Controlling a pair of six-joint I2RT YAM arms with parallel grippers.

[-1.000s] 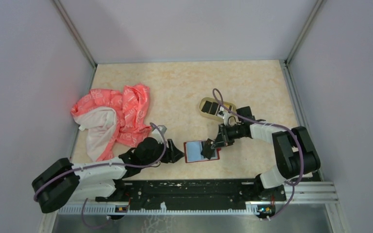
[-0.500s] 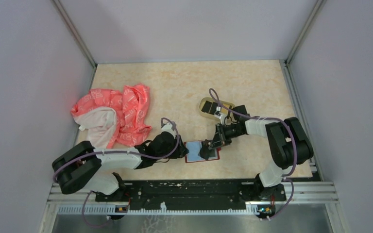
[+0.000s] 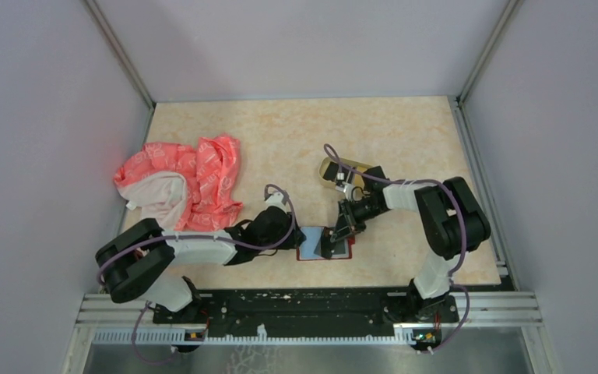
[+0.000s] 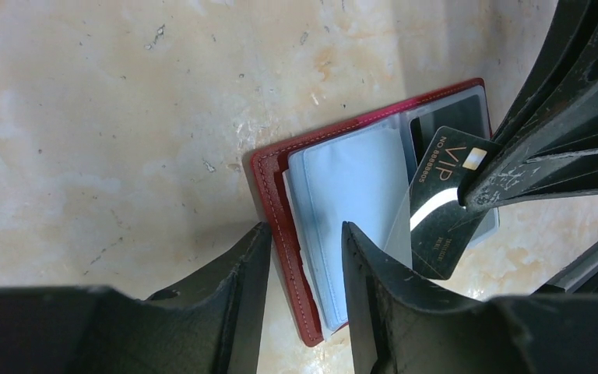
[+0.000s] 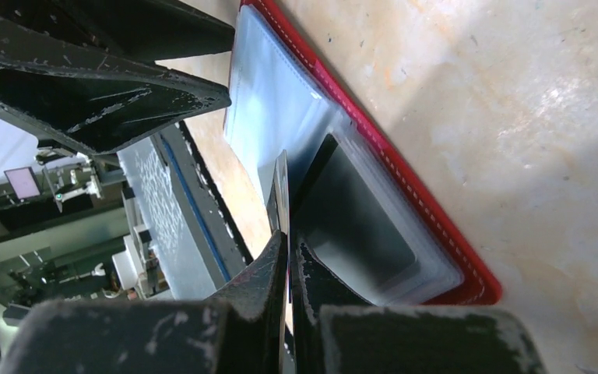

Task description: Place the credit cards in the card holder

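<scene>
Cloth, pink and white, crumpled in soft folds at far left. Next, left gripper, jaws parted, straddling the stitched red edge of the card holder. Lying open and flat on the marbled table, leather-like, with clear plastic sleeves: light-blue card in one, dark card in the next. Right gripper pinched on a glossy black VIP card, tilted, corner at the sleeves. Behind, oval tan tray, contents unclear.

Pale lilac walls with aluminium corner posts enclose a beige marbled table under even light.
</scene>
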